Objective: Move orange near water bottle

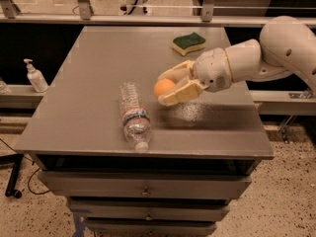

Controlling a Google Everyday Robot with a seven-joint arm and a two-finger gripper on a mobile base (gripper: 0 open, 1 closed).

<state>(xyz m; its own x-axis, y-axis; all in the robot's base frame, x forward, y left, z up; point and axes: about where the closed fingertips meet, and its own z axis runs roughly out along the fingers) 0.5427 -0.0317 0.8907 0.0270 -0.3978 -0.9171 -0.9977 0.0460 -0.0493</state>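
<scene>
The orange [163, 88] is a small round fruit held between my gripper's two cream fingers [178, 94]. My gripper [163, 89] is shut on it and holds it a little above the grey table [98, 58], just right of the water bottle. The water bottle [134, 116] lies on its side on the table, white cap toward the front edge, red-blue label band around its middle. The orange is about a hand's width from the bottle's upper half. My white arm [256, 58] reaches in from the right.
A green-and-yellow sponge [188, 43] lies at the back of the table. A white pump dispenser bottle [35, 76] stands on a ledge to the left. Drawers sit under the table's front edge [143, 154]. A rail runs along the back.
</scene>
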